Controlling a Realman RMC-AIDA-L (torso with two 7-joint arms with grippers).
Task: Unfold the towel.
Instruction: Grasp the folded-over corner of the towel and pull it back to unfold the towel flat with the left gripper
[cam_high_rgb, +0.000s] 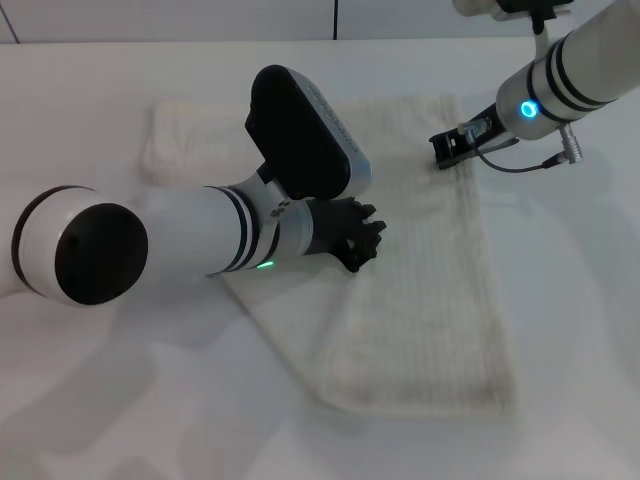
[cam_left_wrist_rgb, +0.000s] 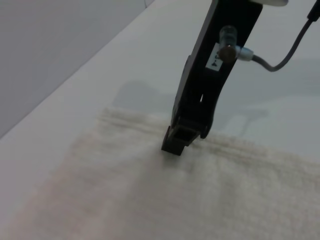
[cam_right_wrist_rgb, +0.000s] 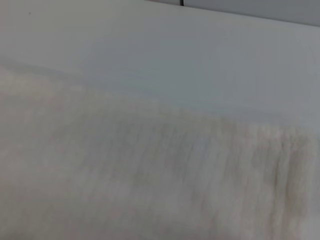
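The cream-white ribbed towel (cam_high_rgb: 430, 300) lies on the white table (cam_high_rgb: 570, 330), with a diagonal fold running down from under my left arm. My left gripper (cam_high_rgb: 365, 242) rests low over the towel's middle. My right gripper (cam_high_rgb: 440, 152) points down at the towel's far right edge. The left wrist view shows it (cam_left_wrist_rgb: 177, 142) with its tip touching the towel (cam_left_wrist_rgb: 150, 200) just inside the hem. The right wrist view shows only the towel (cam_right_wrist_rgb: 125, 175) up close and the table behind it.
My left forearm and its wrist camera housing (cam_high_rgb: 300, 130) cover the towel's left part. A lumpy portion of cloth (cam_high_rgb: 190, 140) shows at the far left. A cable (cam_high_rgb: 520, 165) hangs from the right wrist. A wall stands behind the table.
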